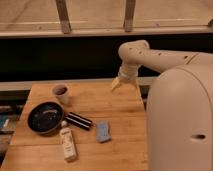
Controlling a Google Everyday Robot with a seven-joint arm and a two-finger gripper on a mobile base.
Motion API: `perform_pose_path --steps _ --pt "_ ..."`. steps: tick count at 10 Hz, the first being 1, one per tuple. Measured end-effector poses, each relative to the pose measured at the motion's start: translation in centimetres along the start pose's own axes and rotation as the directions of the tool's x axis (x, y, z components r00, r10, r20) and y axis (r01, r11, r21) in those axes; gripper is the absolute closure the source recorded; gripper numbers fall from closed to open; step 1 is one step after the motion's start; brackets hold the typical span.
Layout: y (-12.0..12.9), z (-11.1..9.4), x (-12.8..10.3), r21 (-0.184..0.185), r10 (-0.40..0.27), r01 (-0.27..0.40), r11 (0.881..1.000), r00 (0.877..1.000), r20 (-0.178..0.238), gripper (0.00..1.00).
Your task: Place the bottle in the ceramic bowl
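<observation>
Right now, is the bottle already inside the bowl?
No, the bottle lies on the table beside the bowl, while the hand hangs over the table's back edge.

Gripper (121, 83) hangs over far right edge of table (105, 102); bare wood from there to bowl (31, 119). Around bowl: cup (60, 92) behind, black bar (79, 120) just right, bottle (67, 143) front-right. Blue pad (103, 131) near bar's right end.
</observation>
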Motion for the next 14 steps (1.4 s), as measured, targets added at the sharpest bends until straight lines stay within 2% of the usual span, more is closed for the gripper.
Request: perform_pose_path --steps 3,4,6,8,10,11,12,13,14 --pt "2.6 0.0 0.9 -0.029 -0.072 0.072 0.997 0.997 -0.002 0.20" --pt "4.4 0.1 1.7 -0.042 -0.108 0.108 0.993 0.994 -0.002 0.20" --pt "10.0 0.2 4.1 -0.068 -0.205 0.204 0.977 0.979 0.001 0.20" --pt "16.4 0.3 5.8 -0.064 -0.301 0.302 0.951 0.953 0.019 0.20" --pt "21.7 0.4 6.4 -0.055 -0.371 0.372 0.926 0.928 0.038 0.20" --pt "26.8 0.6 7.7 -0.050 -0.445 0.448 0.893 0.894 0.049 0.20" --pt "28.5 0.9 8.3 -0.048 -0.477 0.479 0.877 0.878 0.046 0.20" --pt "29.3 0.9 8.6 -0.046 -0.492 0.494 0.868 0.869 0.047 0.20" --pt "29.2 0.9 8.5 -0.041 -0.493 0.495 0.868 0.869 0.048 0.20"
